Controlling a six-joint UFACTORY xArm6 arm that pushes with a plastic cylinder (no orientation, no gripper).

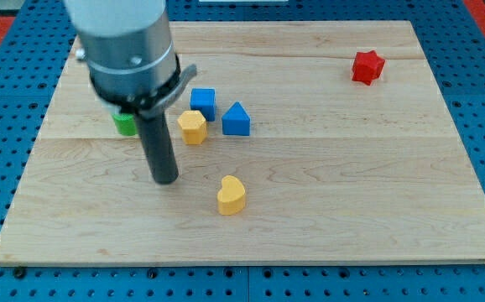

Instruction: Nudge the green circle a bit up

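Surface (326, 210) first: a pale wooden board on a blue pegboard, filling most of the view. My arm's grey housing comes down over its top-left corner, and the dark rod below it ends in my tip (166, 179), which sits left of centre, roughly midway between the top and bottom edges. There is no hand on this rig, only the rod, so there is nothing to be spread or pressed together.

The green circle (124, 124) sits near the left edge, in the upper half; the housing and rod hide most of it, so I see only its lower-left part. My tip stands below it and toward the view's right, apart from it.

I judge the upward nudge not yet begun: the tip needs to come in beneath the circle first.

Beside the rod, just to its right, cluster a blue cube (203, 101), a blue triangular block (236, 120) and a yellow block (193, 127). A yellow heart (232, 195) lies nearer the bottom edge, a red star-like block (367, 67) near the top-right corner.
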